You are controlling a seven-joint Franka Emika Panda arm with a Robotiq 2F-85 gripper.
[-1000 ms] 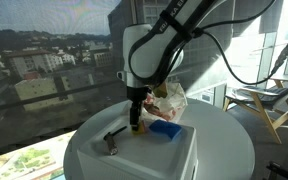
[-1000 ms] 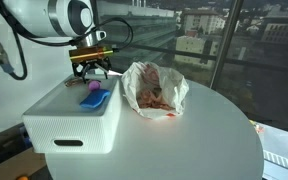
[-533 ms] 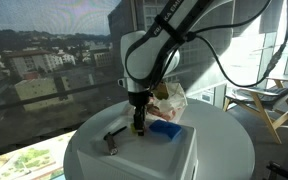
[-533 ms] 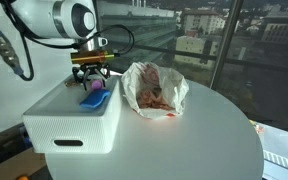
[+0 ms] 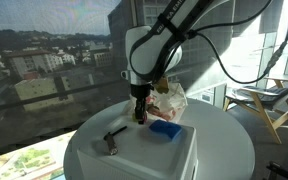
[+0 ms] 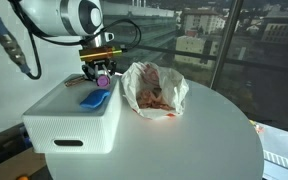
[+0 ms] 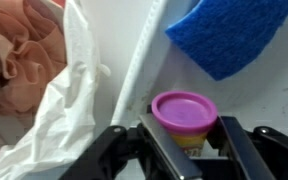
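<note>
Claw [image 7: 184,135] half closed on purple-lidded tub [image 7: 184,110], pads against its sides below the lid, so it hangs sideways. Blue sponge [image 7: 234,35] lies near the white box [image 6: 69,125] edge.

Arm [image 5: 174,35] arched over, wrist vertical, pincer [image 6: 102,80] pointing down, clamped.

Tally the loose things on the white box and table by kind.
Blue sponge: 1
Purple-lidded tub: 1, in the gripper
Plastic bag: 1
Small black object: 1
Total: 4
</note>
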